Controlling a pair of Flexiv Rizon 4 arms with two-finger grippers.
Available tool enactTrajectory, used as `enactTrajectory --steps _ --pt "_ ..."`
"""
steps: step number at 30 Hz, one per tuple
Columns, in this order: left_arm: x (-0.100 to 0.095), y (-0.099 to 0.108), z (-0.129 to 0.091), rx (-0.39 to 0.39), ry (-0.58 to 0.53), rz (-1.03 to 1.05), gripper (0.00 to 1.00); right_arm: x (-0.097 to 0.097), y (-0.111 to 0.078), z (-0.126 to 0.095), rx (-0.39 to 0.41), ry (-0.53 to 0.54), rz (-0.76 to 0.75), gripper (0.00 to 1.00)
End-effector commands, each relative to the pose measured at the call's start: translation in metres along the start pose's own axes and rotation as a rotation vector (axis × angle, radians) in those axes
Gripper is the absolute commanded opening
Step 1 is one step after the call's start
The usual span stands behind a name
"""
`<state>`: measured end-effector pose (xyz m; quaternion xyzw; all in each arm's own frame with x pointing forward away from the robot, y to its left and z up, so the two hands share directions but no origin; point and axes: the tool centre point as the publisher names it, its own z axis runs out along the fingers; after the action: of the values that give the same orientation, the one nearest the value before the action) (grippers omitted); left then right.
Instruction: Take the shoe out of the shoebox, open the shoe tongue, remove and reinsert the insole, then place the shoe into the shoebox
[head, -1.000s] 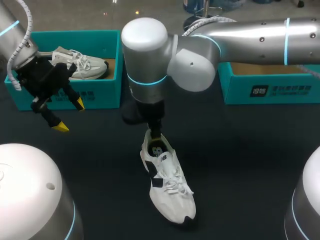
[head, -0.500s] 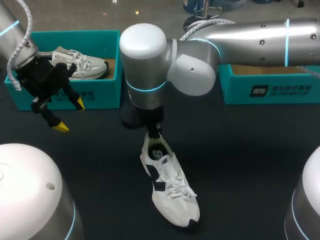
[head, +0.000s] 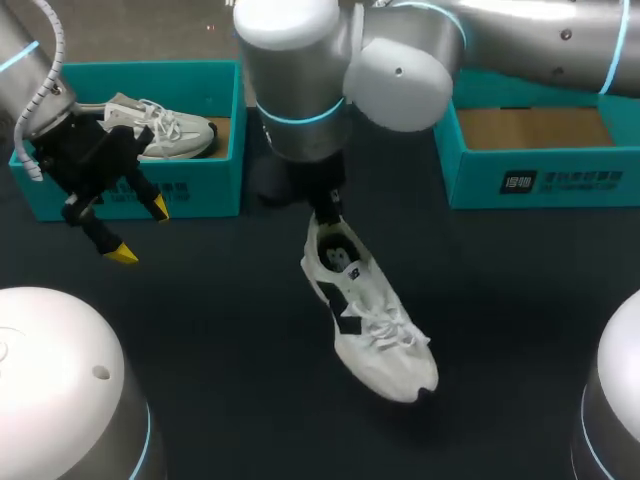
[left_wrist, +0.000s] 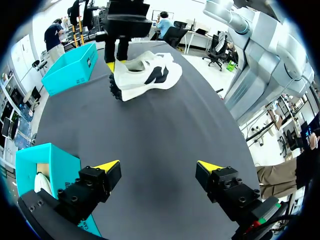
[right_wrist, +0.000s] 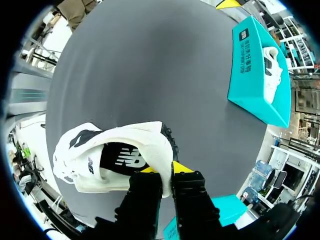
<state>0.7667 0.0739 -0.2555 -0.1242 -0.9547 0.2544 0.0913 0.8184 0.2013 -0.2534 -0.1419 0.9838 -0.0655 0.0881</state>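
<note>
Bare dark table (head: 220, 330) stretches wide between the left gripper (head: 141, 230), whose fingers stand apart, and the shoe (head: 372, 325) near the middle; a hand could pass there. The right arm (head: 300, 90) comes across from the right and hangs over the middle, the right gripper (right_wrist: 167, 172) clamped on the shoe's heel, barring the way between the boxes. The left box (head: 130, 200), with a second shoe (head: 160, 130) inside, stands just behind the left gripper; the right box (head: 540, 180) stands well apart.
</note>
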Motion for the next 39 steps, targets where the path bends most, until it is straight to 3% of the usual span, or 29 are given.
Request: enactTrajectory --steps 1,5,10,14,34,39 --pt "0.001 0.000 0.000 -0.003 0.000 0.000 1.00 -0.011 -0.034 -0.102 0.035 -0.018 -0.026 0.00" --pt "0.001 0.000 0.000 -0.003 0.000 0.000 1.00 -0.024 -0.054 -0.142 0.047 -0.045 -0.061 0.00" --pt "0.001 0.000 0.000 -0.003 0.000 0.000 1.00 -0.034 -0.061 -0.161 0.034 -0.033 -0.117 0.00" --pt "0.001 0.000 0.000 -0.003 0.000 0.000 1.00 -0.036 -0.052 -0.163 -0.005 -0.039 -0.133 0.00" --pt "0.001 0.000 0.000 -0.003 0.000 0.000 1.00 -0.036 -0.052 -0.163 -0.005 -0.039 -0.133 0.00" --pt "0.001 0.000 0.000 -0.003 0.000 0.000 1.00 -0.066 -0.143 -0.143 0.022 -0.069 -0.101 0.00"
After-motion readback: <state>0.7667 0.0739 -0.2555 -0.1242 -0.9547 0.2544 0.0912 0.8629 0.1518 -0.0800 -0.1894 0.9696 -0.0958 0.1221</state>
